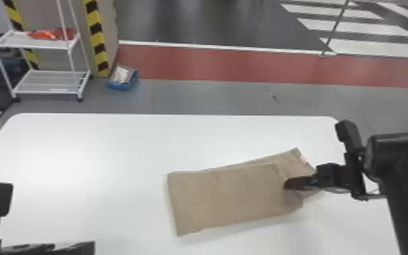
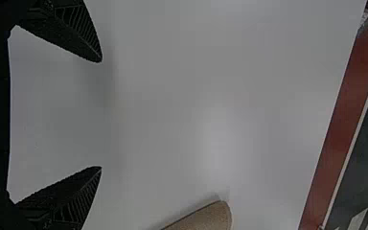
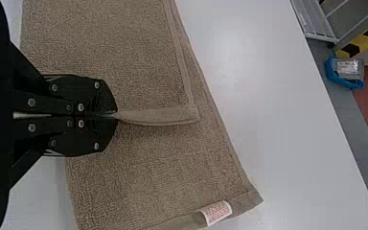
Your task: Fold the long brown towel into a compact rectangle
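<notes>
The brown towel (image 1: pixel 233 196) lies on the right half of the white table, one layer folded over another, the lower layer sticking out at its right end. On that right end, in the head view, is my right gripper (image 1: pixel 289 184). In the right wrist view the right gripper (image 3: pixel 116 115) is shut on the upper layer's edge, pinching the towel (image 3: pixel 143 167) away from a tag at the lower layer's end. My left gripper (image 1: pixel 93 249) is at the bottom left, apart from the towel. The left wrist view has the left gripper (image 2: pixel 101 115) open over bare table, with a towel corner (image 2: pixel 206 218) farther off.
The white table (image 1: pixel 88 152) extends left of and behind the towel. Beyond it on the floor stand a white wheeled rack (image 1: pixel 44 81) and a blue bin (image 1: pixel 122 84).
</notes>
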`<state>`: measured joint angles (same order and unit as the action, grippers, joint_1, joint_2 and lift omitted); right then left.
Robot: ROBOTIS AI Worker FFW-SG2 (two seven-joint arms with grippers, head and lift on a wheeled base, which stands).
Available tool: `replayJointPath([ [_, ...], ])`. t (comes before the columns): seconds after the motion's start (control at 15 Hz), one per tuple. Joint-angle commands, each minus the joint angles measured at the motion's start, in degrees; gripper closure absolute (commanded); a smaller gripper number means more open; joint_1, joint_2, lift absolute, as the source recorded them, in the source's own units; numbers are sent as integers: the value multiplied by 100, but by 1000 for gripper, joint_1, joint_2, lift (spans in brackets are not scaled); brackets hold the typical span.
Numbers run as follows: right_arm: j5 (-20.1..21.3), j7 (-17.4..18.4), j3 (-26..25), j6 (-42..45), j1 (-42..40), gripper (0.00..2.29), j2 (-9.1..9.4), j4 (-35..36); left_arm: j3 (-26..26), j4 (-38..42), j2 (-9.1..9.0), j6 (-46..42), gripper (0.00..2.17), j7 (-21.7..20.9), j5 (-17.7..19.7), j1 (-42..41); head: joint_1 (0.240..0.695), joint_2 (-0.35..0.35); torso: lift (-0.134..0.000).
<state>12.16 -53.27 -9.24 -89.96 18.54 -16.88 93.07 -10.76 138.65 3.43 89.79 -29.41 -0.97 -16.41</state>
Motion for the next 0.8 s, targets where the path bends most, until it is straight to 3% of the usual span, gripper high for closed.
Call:
replayJointPath([
  [0.0, -64, -69, 1, -12, -78, 1264, 26, 44, -40, 4, 0, 24, 83, -21, 0, -2, 695, -130, -124],
  [0.27, -249, -289, 63, -12, -447, 1264, 158, 747, -84, 4, 0, 24, 83, -39, 9, -11, 695, -100, -124],
  [0.6, -442, -394, -16, -12, -913, 1264, 149, 1811, -119, -14, 18, 0, 83, -56, 35, -20, 695, -49, -124],
  [0.73, -495, -385, -113, -12, -860, 1264, 158, 1863, -102, -31, 18, 0, 83, -56, 53, -11, 695, -38, -124],
])
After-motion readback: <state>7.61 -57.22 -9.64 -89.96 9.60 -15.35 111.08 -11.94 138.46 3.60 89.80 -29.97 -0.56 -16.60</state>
